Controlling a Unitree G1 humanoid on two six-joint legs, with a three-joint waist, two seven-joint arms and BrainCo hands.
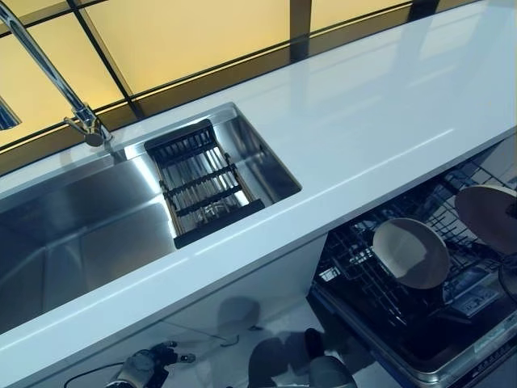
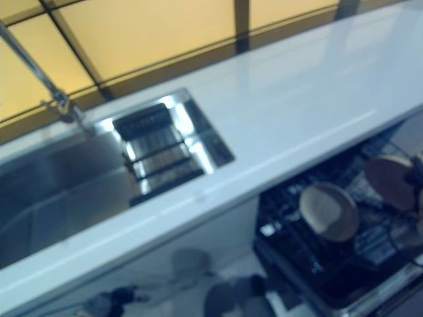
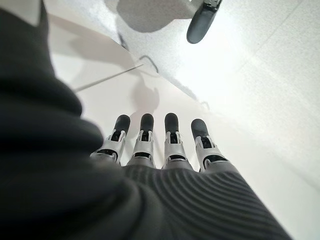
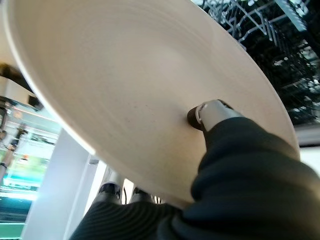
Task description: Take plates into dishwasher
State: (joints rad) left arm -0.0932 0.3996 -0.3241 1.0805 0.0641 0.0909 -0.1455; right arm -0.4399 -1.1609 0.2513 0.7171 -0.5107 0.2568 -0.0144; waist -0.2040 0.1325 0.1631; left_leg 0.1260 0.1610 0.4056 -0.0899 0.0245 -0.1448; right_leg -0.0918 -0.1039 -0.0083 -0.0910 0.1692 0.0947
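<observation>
A beige plate (image 1: 410, 252) stands on edge in the open dishwasher's dark wire rack (image 1: 359, 271) at the lower right. A second beige plate (image 1: 487, 214) is held above the rack's right side. In the right wrist view this plate (image 4: 130, 80) fills the picture, and my right hand (image 4: 220, 150) is shut on it, thumb pressed on its face and the other fingers behind its rim. My left hand (image 3: 160, 145) hangs low by the cabinet front with straight fingers and holds nothing; it also shows at the bottom of the left eye view (image 1: 145, 368).
A long white counter (image 1: 363, 121) runs over the dishwasher. A steel sink (image 1: 81, 234) with a black drain rack (image 1: 202, 182) and a tall tap (image 1: 48, 73) is set in its left part. White cabinet fronts (image 1: 242, 283) stand under the counter.
</observation>
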